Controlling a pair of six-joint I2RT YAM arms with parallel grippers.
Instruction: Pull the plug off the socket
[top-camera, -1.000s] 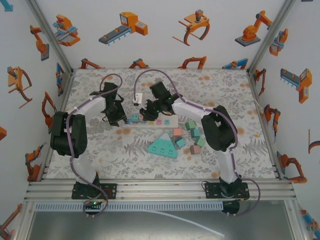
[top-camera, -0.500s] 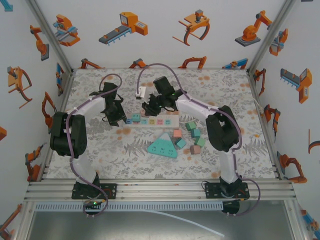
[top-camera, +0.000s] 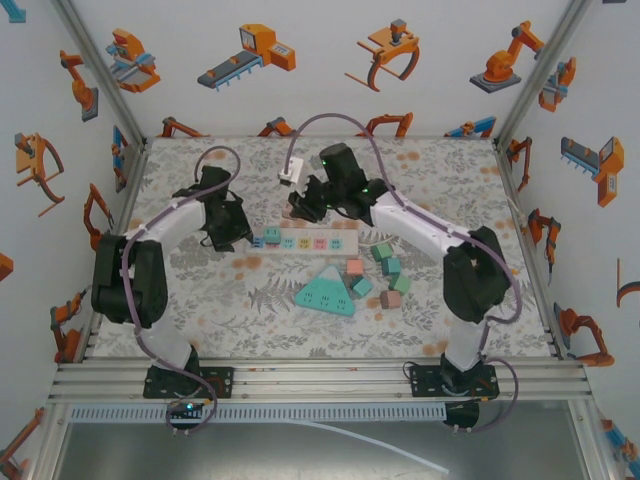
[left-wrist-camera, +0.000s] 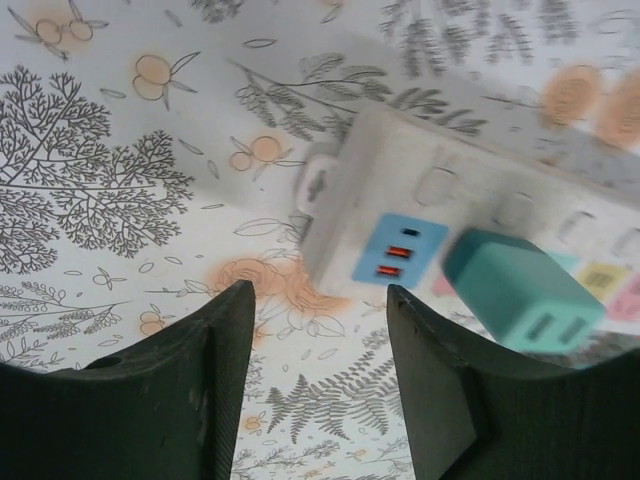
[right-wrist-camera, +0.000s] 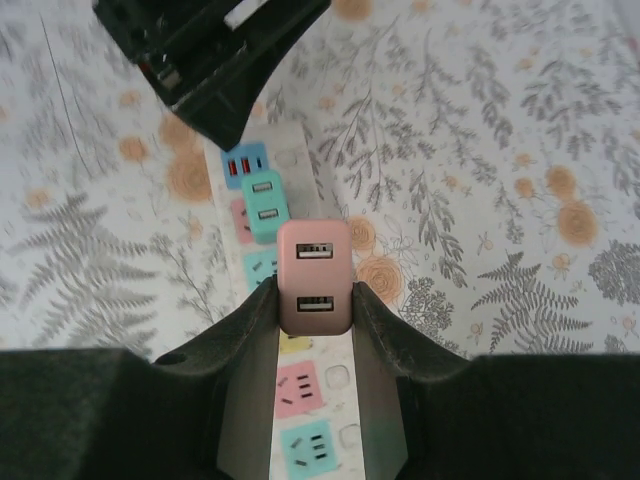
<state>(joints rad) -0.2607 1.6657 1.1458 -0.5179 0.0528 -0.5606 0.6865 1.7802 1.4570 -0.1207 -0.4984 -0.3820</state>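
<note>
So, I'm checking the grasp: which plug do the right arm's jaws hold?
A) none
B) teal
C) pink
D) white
C: in the right wrist view the right arm's jaws pinch the pink plug, held above the power strip, where the teal plug sits.

One white power strip (top-camera: 335, 241). One teal triangular socket block (top-camera: 326, 292). One teal USB plug (left-wrist-camera: 520, 290) seated on the strip, one pink USB plug (right-wrist-camera: 313, 277) held above it. Six loose pastel cube plugs (top-camera: 391, 266) nearby.
</note>
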